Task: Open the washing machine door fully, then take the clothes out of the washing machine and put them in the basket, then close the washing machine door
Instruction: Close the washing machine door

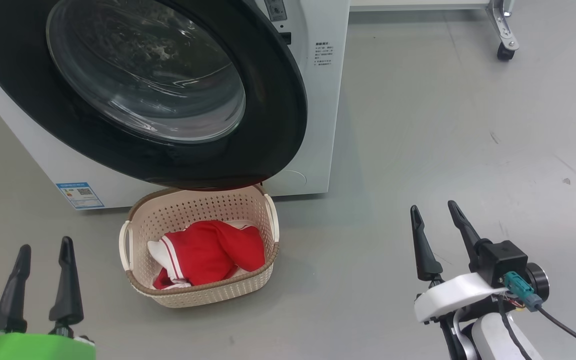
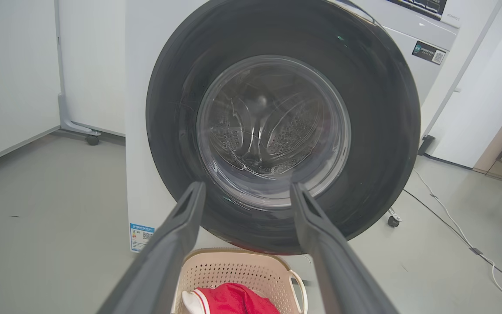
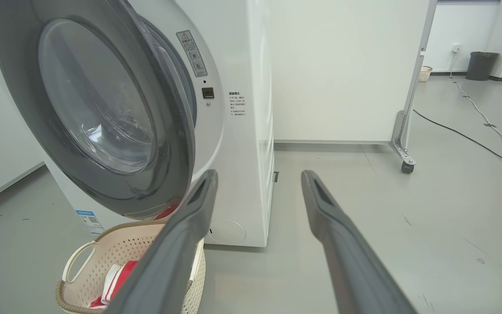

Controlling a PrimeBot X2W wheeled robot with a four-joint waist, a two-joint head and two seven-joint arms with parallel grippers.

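The washing machine door (image 1: pixel 268 100), black-rimmed with a clear glass bowl, stands ajar from the white washing machine (image 1: pixel 318 125), its free edge off the front at the right in the right wrist view. Below the door sits the cream basket (image 1: pixel 203 295) on the floor, with the red and white clothes (image 1: pixel 208 252) lying inside it. My left gripper (image 1: pixel 44 244) is open and empty at the lower left, short of the basket, and faces the door (image 2: pixel 377 131). My right gripper (image 1: pixel 432 205) is open and empty over bare floor to the right of the basket (image 3: pixel 116 244).
Grey floor stretches to the right of the machine. A white partition on castor feet (image 1: pixel 505 50) stands behind it. Cables (image 3: pixel 473 139) run across the floor at the far right, and a dark bin (image 3: pixel 482 65) stands by the far wall.
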